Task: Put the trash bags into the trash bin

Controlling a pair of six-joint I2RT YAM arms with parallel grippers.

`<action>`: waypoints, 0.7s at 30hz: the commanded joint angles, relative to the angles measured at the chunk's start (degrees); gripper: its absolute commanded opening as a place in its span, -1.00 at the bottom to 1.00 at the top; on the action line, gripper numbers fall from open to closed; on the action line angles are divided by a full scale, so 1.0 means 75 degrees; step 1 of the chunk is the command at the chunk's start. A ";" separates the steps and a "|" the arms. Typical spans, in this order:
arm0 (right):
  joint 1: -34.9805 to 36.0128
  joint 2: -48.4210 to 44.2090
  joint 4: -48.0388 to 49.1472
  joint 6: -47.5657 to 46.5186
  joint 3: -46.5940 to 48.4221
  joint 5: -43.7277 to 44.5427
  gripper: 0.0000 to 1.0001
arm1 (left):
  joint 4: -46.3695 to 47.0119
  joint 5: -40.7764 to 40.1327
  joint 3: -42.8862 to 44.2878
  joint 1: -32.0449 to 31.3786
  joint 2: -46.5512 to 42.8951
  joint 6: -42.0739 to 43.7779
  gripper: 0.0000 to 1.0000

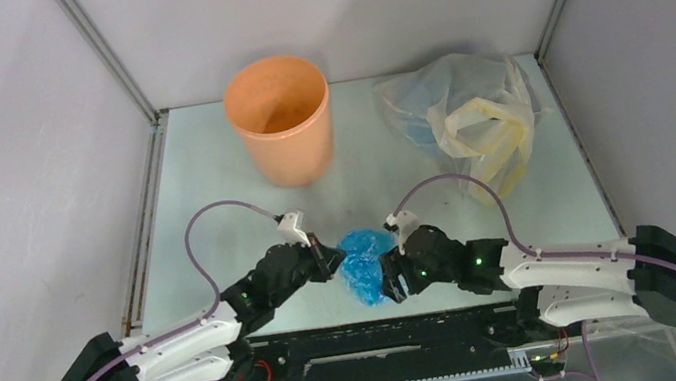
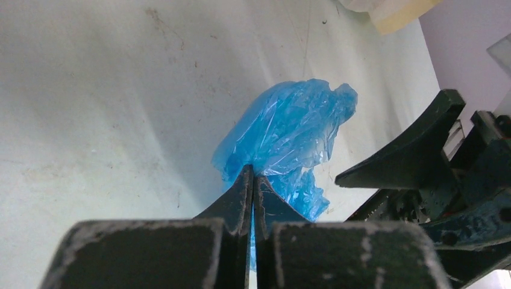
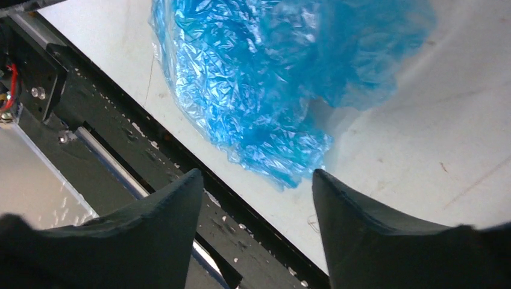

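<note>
A crumpled light-blue trash bag [image 1: 363, 264] lies near the table's front edge, between my two grippers. My left gripper [image 1: 332, 258] is shut on the bag's left edge; in the left wrist view the film [image 2: 289, 129] comes out from between the closed gripper tips [image 2: 252, 173]. My right gripper [image 1: 391, 279] is open just right of the bag; in the right wrist view the bag [image 3: 259, 78] lies just beyond the gripper's empty gap [image 3: 258, 180]. The orange trash bin [image 1: 280, 118] stands upright at the back, left of centre.
A clear plastic sack with pale yellow contents [image 1: 475, 119] lies at the back right. The black rail of the arm mount [image 3: 120, 138] runs along the table's front edge, close to the bag. Grey walls close in the table.
</note>
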 commanded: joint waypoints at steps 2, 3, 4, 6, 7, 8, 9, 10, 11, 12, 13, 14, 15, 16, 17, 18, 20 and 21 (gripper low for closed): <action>0.0199 0.0795 0.1031 0.0149 0.0022 0.0259 0.21 | 0.0426 0.0226 -0.0066 0.0143 0.0275 -0.0355 -1.00; 0.0209 0.0964 0.1136 0.0144 0.0017 0.0256 0.15 | 0.0510 0.0265 -0.0090 0.0168 0.0329 -0.0373 -1.00; 0.0202 0.1108 0.1199 0.0153 0.0021 0.0256 0.08 | 0.0556 0.0300 -0.0112 0.0186 0.0392 -0.0396 -1.00; 0.0199 0.1361 0.1330 0.0164 0.0022 0.0256 -0.04 | 0.0606 0.0314 -0.0141 0.0227 0.0449 -0.0402 -1.00; 0.0202 0.1456 0.1452 0.0167 0.0027 0.0262 -0.13 | 0.0578 0.0312 -0.0159 0.0250 0.0473 -0.0392 -1.00; 0.0199 0.1539 0.1453 0.0170 0.0025 0.0296 -0.23 | 0.0553 0.0296 -0.0166 0.0269 0.0501 -0.0390 -1.00; 0.0202 0.1594 0.1407 0.0179 0.0022 0.0346 -0.31 | 0.0512 0.0273 -0.0186 0.0307 0.0518 -0.0389 -1.00; 0.0205 0.1610 0.1337 0.0172 0.0022 0.0428 -0.45 | 0.0467 0.0234 -0.0220 0.0344 0.0521 -0.0389 -1.00; 0.0207 0.1596 0.1192 0.0176 0.0022 0.0538 -0.65 | 0.0431 0.0179 -0.0256 0.0378 0.0522 -0.0389 -1.00; 0.0199 0.1558 0.0960 0.0187 0.0022 0.0684 -0.81 | 0.0378 0.0105 -0.0302 0.0424 0.0512 -0.0378 -1.00; 0.0202 0.1468 0.0764 0.0235 0.0022 0.0887 -0.99 | 0.0321 0.0001 -0.0340 0.0460 0.0510 -0.0369 -0.99; 0.0209 0.1360 0.0539 0.0294 0.0022 0.1119 -1.00 | 0.0279 -0.0114 -0.0392 0.0499 0.0519 -0.0366 -1.00; 0.0191 0.1225 0.0204 0.0340 0.0022 0.1400 -1.00 | 0.0265 -0.0222 -0.0444 0.0539 0.0552 -0.0366 -1.00; 0.0188 0.1067 -0.0029 0.0400 0.0022 0.1673 -1.00 | 0.0232 -0.0289 -0.0490 0.0563 0.0592 -0.0356 -0.99; 0.0164 0.0847 -0.0268 0.0447 0.0016 0.1974 -1.00 | 0.0199 -0.0367 -0.0503 0.0582 0.0633 -0.0363 -0.98; 0.0145 0.0651 -0.0470 0.0477 0.0024 0.2169 -1.00 | 0.0172 -0.0447 -0.0521 0.0585 0.0674 -0.0374 -0.97; 0.0081 0.0252 -0.0888 0.0528 0.0028 0.2507 -1.00 | 0.0117 -0.0600 -0.0579 0.0605 0.0708 -0.0451 -0.94; 0.0052 0.0021 -0.1091 0.0571 0.0022 0.2694 -1.00 | 0.0048 -0.0761 -0.0609 0.0610 0.0702 -0.0520 -0.91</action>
